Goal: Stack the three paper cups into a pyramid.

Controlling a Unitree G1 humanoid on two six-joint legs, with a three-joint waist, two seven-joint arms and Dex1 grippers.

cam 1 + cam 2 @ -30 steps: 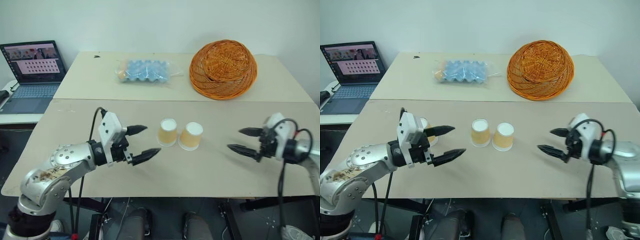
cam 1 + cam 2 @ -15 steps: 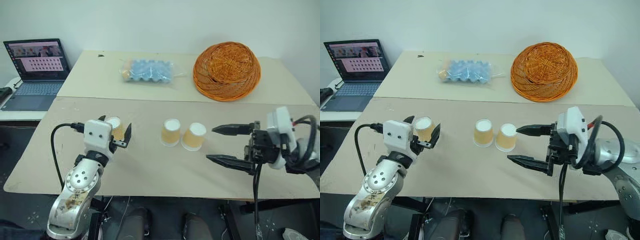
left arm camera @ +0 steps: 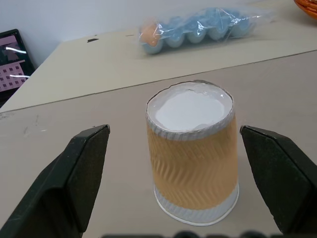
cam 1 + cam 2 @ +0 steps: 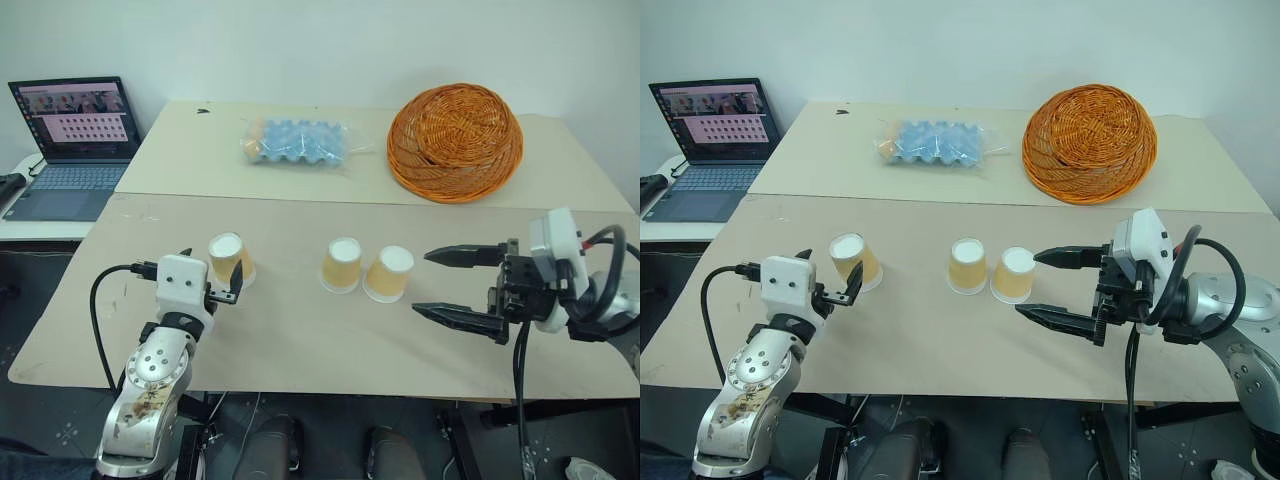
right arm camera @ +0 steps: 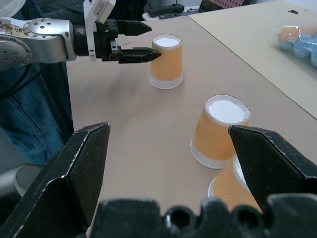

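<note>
While both tools gape wide and empty, three paper cups (image 4: 340, 265) stand upside down on the counter (image 4: 300, 340): tan-orange sides, white rims and bases. One sits just ahead of the left tool's (image 4: 213, 290) fingers; two touch at nine o'clock of the right tool (image 4: 437, 283).

Head pair overlooks table (image 4: 330, 340); wrist cameras close.
</note>
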